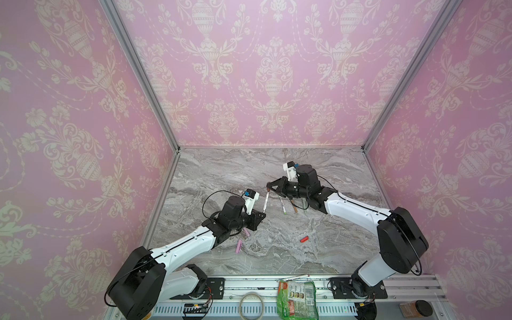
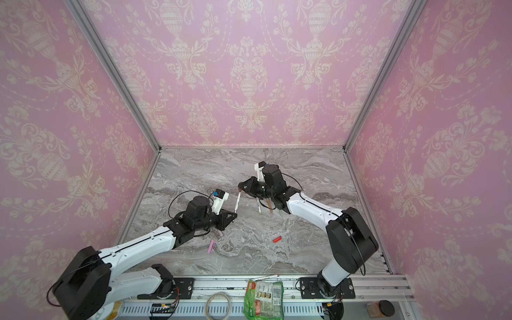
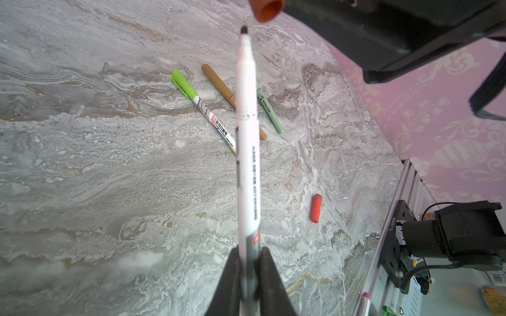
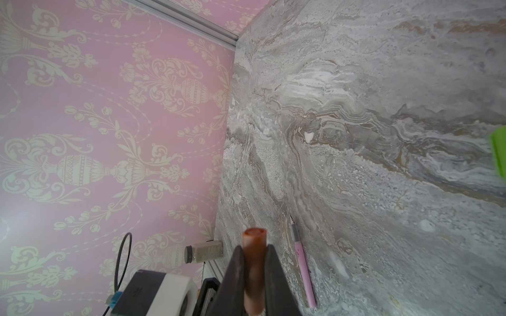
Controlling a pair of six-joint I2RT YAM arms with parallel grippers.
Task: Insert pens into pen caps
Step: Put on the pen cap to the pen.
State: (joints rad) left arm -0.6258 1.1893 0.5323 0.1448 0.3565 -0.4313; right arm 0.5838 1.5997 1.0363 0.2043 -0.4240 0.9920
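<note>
left end effector clenched on white pen, right end effector on brown cap; pen txt too blurry.

Grey marble-pattern tabletop. Right of centre, three capped pens lie close together, roughly parallel: green-capped white pen, tan-brown pen, pale green pen. Red cap lies alone nearer the front, well apart. Front left: pink pen, nib bare, with a short pink piece near it, partly hidden
</note>
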